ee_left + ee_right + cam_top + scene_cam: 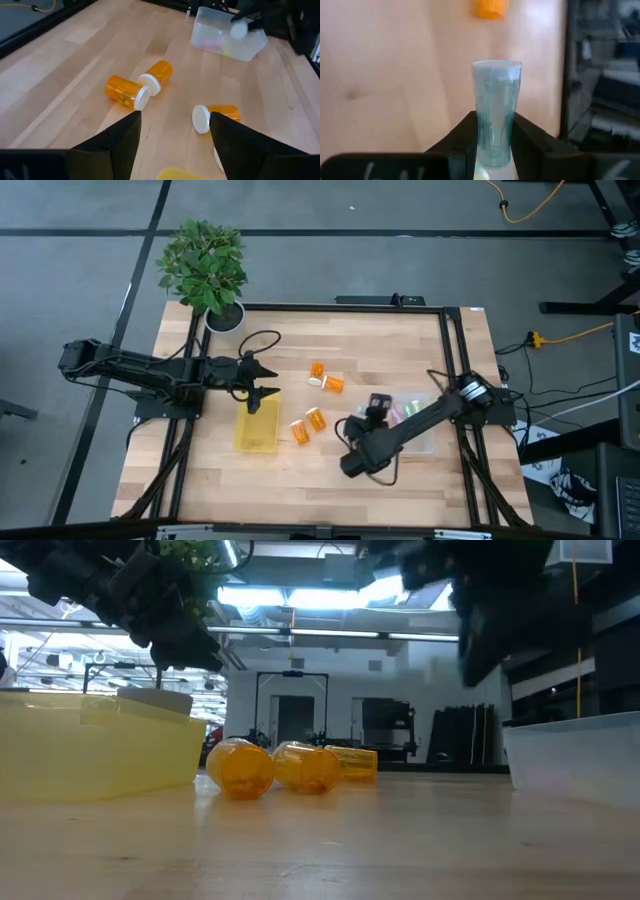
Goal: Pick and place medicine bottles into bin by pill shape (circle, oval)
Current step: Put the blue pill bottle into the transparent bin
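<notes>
- The right gripper (495, 145) is clamped on a green vial (496, 112); its two dark fingers (460, 137) press the vial's sides, and the vial sticks out past the tips.
- From above, this gripper (377, 402) sits at the left edge of the clear bin (418, 442), on the table's right half.
- The clear bin (252, 47) holds several pastel vials (216, 39); how many cannot be told.
- The left gripper (175, 145) has its fingers (122, 137) spread apart with nothing between them.
- From above, it (266, 382) hangs just past the far end of the yellow bin (257, 432), left of the table's middle.
- Four orange bottles with white caps lie on their sides on the wood between the two bins.
- Two of them (317, 370) (332, 384) lie close together farther back; in the left wrist view their caps (149, 84) nearly touch.
- The other two (316, 418) (299, 432) lie side by side just right of the yellow bin.
- In the low view the yellow bin (100, 755) is at the left, the clear bin (575, 765) at the right, and orange bottles (240, 768) lie between them.
- A potted plant (205, 270) stands at the table's far left corner.
</notes>
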Tool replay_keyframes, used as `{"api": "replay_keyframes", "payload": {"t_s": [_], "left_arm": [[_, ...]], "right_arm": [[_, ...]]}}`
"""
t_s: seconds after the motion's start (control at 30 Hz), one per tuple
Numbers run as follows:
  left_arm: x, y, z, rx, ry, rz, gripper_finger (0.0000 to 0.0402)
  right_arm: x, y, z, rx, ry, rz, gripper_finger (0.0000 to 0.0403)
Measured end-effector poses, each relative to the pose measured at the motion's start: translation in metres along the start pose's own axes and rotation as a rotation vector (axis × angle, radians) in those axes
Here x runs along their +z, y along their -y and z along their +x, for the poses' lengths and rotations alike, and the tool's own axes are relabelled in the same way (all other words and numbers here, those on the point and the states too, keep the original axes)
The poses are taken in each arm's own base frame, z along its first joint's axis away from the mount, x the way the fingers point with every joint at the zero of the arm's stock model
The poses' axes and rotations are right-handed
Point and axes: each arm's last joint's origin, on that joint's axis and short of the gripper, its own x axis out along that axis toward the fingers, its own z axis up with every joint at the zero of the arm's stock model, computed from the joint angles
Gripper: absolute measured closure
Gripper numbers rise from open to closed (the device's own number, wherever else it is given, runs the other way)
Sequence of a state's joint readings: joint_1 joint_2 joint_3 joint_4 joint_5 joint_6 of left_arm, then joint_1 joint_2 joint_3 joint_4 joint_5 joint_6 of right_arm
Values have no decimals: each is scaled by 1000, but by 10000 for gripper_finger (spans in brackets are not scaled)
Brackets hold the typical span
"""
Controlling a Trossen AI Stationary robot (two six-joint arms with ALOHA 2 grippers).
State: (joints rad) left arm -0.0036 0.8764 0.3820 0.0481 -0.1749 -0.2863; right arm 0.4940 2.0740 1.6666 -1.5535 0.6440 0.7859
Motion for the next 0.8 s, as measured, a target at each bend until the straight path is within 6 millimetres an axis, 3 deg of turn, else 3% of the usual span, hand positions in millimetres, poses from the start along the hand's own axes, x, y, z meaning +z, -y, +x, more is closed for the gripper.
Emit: {"api": "replay_keyframes", "payload": {"t_s": [0.17, 0.37, 0.57, 0.8], "left_arm": [[0, 0, 0, -1, 2, 0, 172], [0, 0, 0, 0, 2, 0, 172], [0, 0, 0, -1, 5, -1, 172], [0, 0, 0, -1, 5, -1, 172]], "right_arm": [[-31, 33, -1, -3, 1, 185, 308], [-83, 61, 11, 34, -115, 447, 308], [-117, 61, 20, 102, -139, 597, 308], [-123, 47, 20, 219, -123, 638, 305]]}}
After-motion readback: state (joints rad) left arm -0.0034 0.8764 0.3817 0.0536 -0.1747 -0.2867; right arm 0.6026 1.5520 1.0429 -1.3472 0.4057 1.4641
